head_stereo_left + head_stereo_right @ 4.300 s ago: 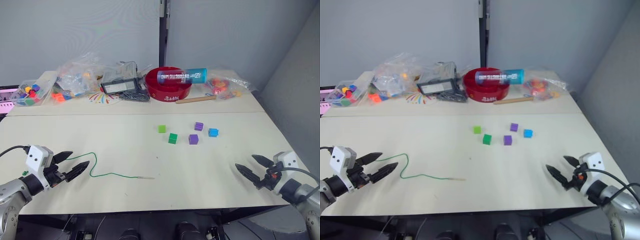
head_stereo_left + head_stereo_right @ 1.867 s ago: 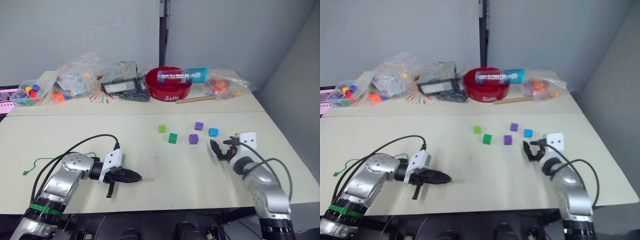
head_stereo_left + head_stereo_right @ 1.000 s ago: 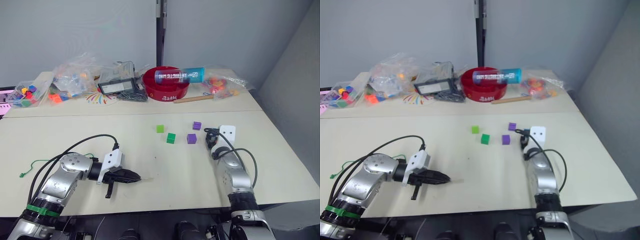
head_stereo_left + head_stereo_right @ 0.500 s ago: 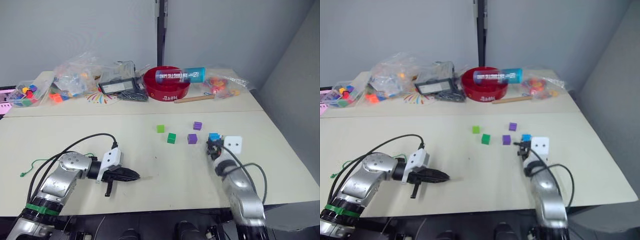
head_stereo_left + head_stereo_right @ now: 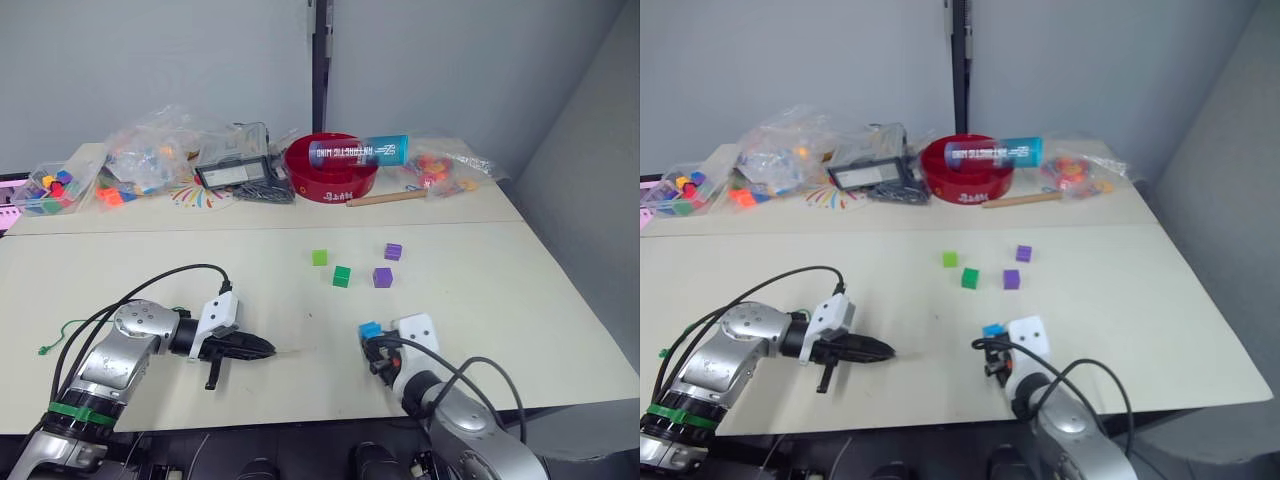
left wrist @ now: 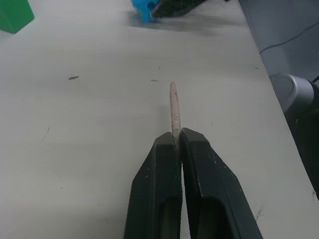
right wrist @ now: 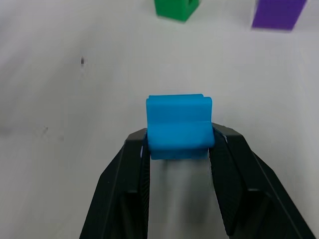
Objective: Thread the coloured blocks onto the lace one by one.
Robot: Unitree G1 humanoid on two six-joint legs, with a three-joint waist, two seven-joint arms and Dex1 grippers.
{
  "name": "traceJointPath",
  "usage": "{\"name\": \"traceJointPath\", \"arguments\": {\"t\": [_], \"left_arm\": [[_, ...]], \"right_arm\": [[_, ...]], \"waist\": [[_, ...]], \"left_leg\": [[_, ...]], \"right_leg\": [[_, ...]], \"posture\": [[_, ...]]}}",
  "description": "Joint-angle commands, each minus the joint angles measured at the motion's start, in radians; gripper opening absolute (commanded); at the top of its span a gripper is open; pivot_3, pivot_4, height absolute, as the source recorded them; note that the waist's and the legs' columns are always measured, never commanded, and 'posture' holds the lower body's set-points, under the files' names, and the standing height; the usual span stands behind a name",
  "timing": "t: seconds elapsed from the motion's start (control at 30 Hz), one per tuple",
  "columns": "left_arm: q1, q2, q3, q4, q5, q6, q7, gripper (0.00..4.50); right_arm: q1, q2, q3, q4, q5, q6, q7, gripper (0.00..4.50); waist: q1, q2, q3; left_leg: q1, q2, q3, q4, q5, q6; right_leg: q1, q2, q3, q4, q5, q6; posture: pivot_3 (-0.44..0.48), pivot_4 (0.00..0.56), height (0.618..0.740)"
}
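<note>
Blue block (image 7: 179, 125) between pincer (image 7: 180, 149) fingers

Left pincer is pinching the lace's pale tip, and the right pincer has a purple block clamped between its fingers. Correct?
Not quite: the block in the right pincer is the bright blue block, as the right wrist view shows. Both purple blocks lie on the table. The left pincer does pinch the lace's pale tip.

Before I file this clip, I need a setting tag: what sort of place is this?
Probably a lab or test room: a plain pale table against grey partition walls, with bags of toy pieces and a red bowl heaped along the back.
</note>
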Motion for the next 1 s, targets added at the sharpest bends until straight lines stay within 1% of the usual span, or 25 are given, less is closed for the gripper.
{"name": "traceJointPath", "arguments": {"t": [0.03,0.13,0.2,0.23,0.3,0.33,0.37,0.4,0.43,0.53,0.6,0.63,0.7,0.77,0.8,0.83,0.9,1.0], "left_arm": [[-0.007,0.019,0.024,-0.027,-0.021,-0.002,-0.012,0.00],[-0.008,0.025,0.024,-0.023,-0.019,-0.004,-0.015,0.00],[-0.011,0.026,0.023,-0.021,-0.020,-0.003,-0.016,0.00],[-0.013,0.026,0.023,-0.020,-0.020,-0.003,-0.017,0.00],[-0.014,0.025,0.023,-0.018,-0.019,-0.004,-0.017,0.00],[-0.014,0.024,0.023,-0.017,-0.019,-0.005,-0.017,0.00],[-0.014,0.024,0.023,-0.016,-0.019,-0.006,-0.016,0.00],[-0.013,0.023,0.023,-0.017,-0.019,-0.006,-0.016,0.00],[-0.012,0.022,0.024,-0.017,-0.019,-0.006,-0.015,0.00],[-0.008,0.019,0.025,-0.021,-0.020,-0.006,-0.010,0.00],[-0.004,0.018,0.027,-0.027,-0.022,-0.004,-0.005,0.00],[-0.003,0.017,0.028,-0.029,-0.023,-0.002,-0.002,0.00],[-0.004,0.016,0.028,-0.029,-0.024,-0.002,0.000,0.00],[-0.001,0.017,0.029,-0.030,-0.024,-0.003,0.002,0.00],[0.002,0.018,0.031,-0.034,-0.024,-0.004,0.002,0.00],[0.007,0.019,0.033,-0.040,-0.025,-0.003,0.003,0.00],[0.011,0.021,0.036,-0.052,-0.027,0.001,0.006,0.00],[0.026,0.027,0.045,-0.087,-0.034,0.016,0.015,0.00]], "right_arm": [[0.007,0.011,0.031,0.042,0.003,0.020,0.005,1.17],[0.013,0.016,0.035,0.041,0.008,0.012,0.009,1.17],[0.018,0.016,0.026,0.027,0.010,-0.001,0.012,2.20],[0.019,0.011,0.020,0.017,0.013,-0.007,0.017,2.45],[0.020,0.000,-0.002,-0.009,0.022,-0.023,0.033,3.17],[0.017,-0.010,-0.010,-0.023,0.026,-0.026,0.044,3.64],[0.014,-0.024,-0.022,-0.041,0.035,-0.026,0.062,3.85],[0.010,-0.040,-0.034,-0.059,0.046,-0.023,0.080,4.20],[0.003,-0.078,-0.055,-0.077,0.061,-0.021,0.116,4.49],[-0.027,-0.193,-0.114,-0.089,0.107,-0.027,0.228,4.49],[-0.061,-0.302,-0.168,-0.059,0.170,-0.069,0.376,4.49],[-0.082,-0.367,-0.191,-0.032,0.202,-0.104,0.476,4.49],[-0.108,-0.447,-0.212,0.007,0.247,-0.150,0.600,4.49],[-0.177,-0.540,-0.220,0.095,0.286,-0.203,0.765,4.49],[-0.250,-0.588,-0.203,0.169,0.297,-0.235,0.875,4.49],[-0.301,-0.619,-0.189,0.222,0.303,-0.259,0.948,4.49],[-0.404,-0.643,-0.135,0.336,0.282,-0.309,1.053,4.49],[-0.548,-0.648,0.014,0.561,0.136,-0.509,1.223,4.49]], "waist": [[-0.002,0.000,0.000],[-0.003,-0.001,-0.001],[-0.002,-0.001,-0.001],[-0.002,-0.001,0.000],[0.000,-0.001,0.000],[0.000,-0.001,0.000],[0.000,-0.001,0.000],[0.000,-0.001,0.000],[0.001,-0.001,0.000],[0.004,-0.001,0.000],[0.005,-0.001,0.000],[0.004,-0.001,0.000],[0.003,-0.001,0.000],[0.002,-0.001,0.000],[-0.002,-0.001,0.000],[-0.003,-0.001,0.001],[-0.003,-0.001,0.001],[-0.002,-0.001,0.001]], "left_leg": [[0.000,0.000,0.000,0.000,0.000,0.000],[0.001,0.001,0.000,0.000,0.000,0.000],[0.001,0.001,0.000,0.000,0.000,0.000],[0.001,0.001,0.000,0.000,0.000,0.000],[0.001,0.001,0.000,0.000,0.000,0.000],[0.000,0.001,0.000,0.000,0.000,0.000],[0.000,0.001,0.000,0.000,0.000,0.000],[0.000,0.001,0.000,0.000,0.000,0.000],[0.000,0.001,0.000,0.000,0.000,0.000],[0.000,0.000,0.000,0.000,0.000,0.000],[0.000,0.000,0.000,0.000,0.000,0.000],[0.000,0.000,0.000,0.000,0.000,0.000],[0.000,0.001,0.000,0.000,0.000,0.000],[0.000,0.001,0.000,0.000,0.000,0.000],[0.001,0.001,0.000,0.000,0.000,0.000],[0.001,0.001,0.000,0.000,0.000,0.000],[0.001,0.000,0.001,0.000,0.000,0.000],[0.002,0.001,0.000,0.000,0.000,0.000]], "right_leg": [[0.000,0.000,0.000,0.000,0.000,0.000],[0.000,0.001,0.000,0.001,-0.001,0.001],[0.000,0.001,0.000,0.001,-0.001,0.001],[0.000,0.001,0.000,0.001,-0.001,0.001],[0.000,0.001,0.000,0.001,-0.001,0.000],[0.000,0.001,0.000,0.000,-0.001,0.000],[0.000,0.001,0.000,0.000,-0.001,0.000],[0.000,0.001,0.000,0.000,-0.001,0.001],[0.000,0.001,0.000,0.000,-0.001,0.001],[0.000,0.000,0.000,0.000,-0.001,0.001],[0.000,0.000,0.000,0.000,-0.001,0.001],[0.001,0.000,0.000,0.000,-0.001,0.001],[0.001,0.001,0.000,-0.001,-0.001,0.001],[0.001,0.001,-0.001,-0.001,-0.001,0.001],[0.001,0.001,-0.001,-0.001,-0.001,0.001],[0.002,0.001,0.000,-0.001,-0.001,0.001],[0.002,0.001,0.001,-0.002,0.000,0.001],[0.002,0.002,-0.001,-0.002,0.000,0.000]], "posture": [[0.000,0.150,0.731],[0.000,0.150,0.731],[0.000,0.150,0.731],[0.000,0.150,0.731],[0.000,0.150,0.731],[0.000,0.150,0.731],[0.000,0.150,0.731],[0.000,0.150,0.731],[0.000,0.150,0.731],[0.000,0.150,0.731],[0.000,0.150,0.731],[0.000,0.150,0.731],[0.000,0.150,0.731],[0.000,0.150,0.731],[0.000,0.150,0.731],[0.000,0.150,0.731],[0.000,0.150,0.731],[0.000,0.150,0.731]]}}
